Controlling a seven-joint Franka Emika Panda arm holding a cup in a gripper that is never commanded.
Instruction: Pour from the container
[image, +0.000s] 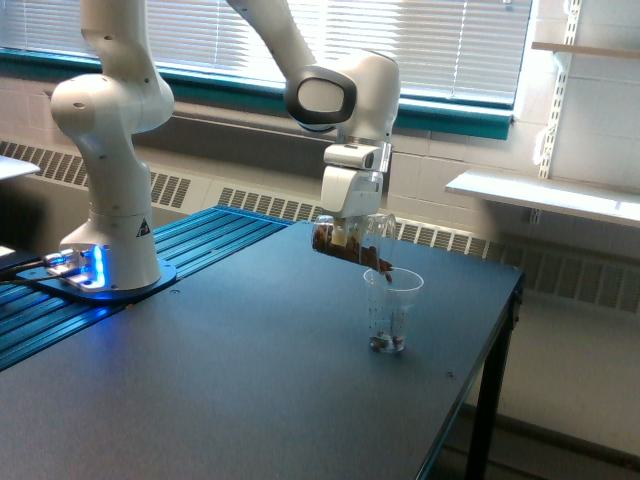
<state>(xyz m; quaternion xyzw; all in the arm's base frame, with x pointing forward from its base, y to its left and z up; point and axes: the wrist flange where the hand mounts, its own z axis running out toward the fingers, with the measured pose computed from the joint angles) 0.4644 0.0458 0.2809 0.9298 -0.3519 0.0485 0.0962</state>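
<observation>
White claw (350, 222) tilts smooth clear container (352, 241) of brown bits.

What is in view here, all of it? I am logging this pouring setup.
container: one, clear plastic, tipped above the standing cup, brown pieces inside and spilling out.
graduated cup: one, clear, upright on the table, a few brown pieces at its bottom.
table: one, dark top, black legs.
ribbed panel: one, blue, at the table's left edge.
shelves: two, on the wall at the exterior view's right.
window blinds: white, behind the arm.
arm: one, white, base lit blue.
pincer: one, white, shut on the container.
</observation>
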